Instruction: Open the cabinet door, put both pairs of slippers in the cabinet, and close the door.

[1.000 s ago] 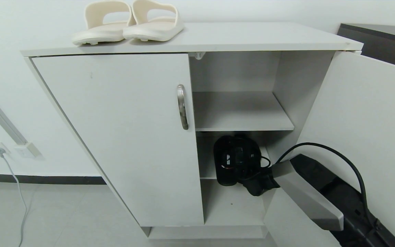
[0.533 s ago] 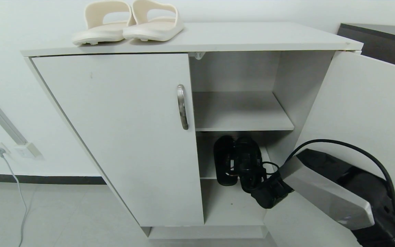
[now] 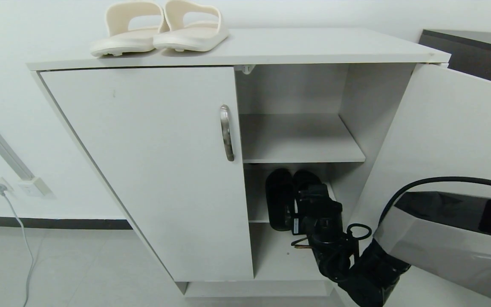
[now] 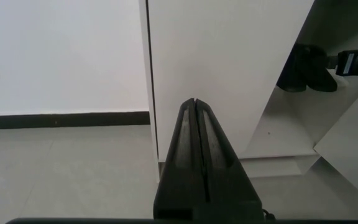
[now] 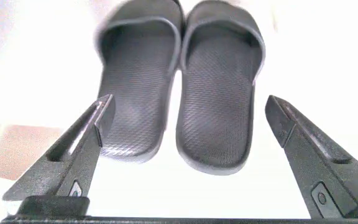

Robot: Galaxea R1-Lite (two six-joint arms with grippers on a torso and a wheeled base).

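White wall runs behind a low white cabinet [image 3: 313, 44] that stands on a grey tiled floor [image 3: 58, 264], with a wall socket [image 3: 1, 187] and its grey cord off to the left. Its left door [image 3: 143, 170] is shut, a metal handle [image 3: 226, 133] upright at its inner edge. The right door [image 3: 446, 132] is swung wide open, showing the shelves.

A pair of cream slippers [image 3: 160, 30] sits side by side on the cabinet's top, near its left end. The upper shelf [image 3: 296, 136] is bare. On the shelf below it a pair of black slippers [image 3: 280, 199] lies side by side, toes pointing into the cabinet and heels at the shelf's front edge.

The right gripper [image 3: 313, 192] hangs just in front of those heels. Seen from its wrist, its fingers [image 5: 86, 140] are spread wide with nothing between them, the black pair just beyond their tips.

The left gripper [image 4: 194, 106] is low down in front of the shut left door, its fingers pressed flat together and holding nothing.
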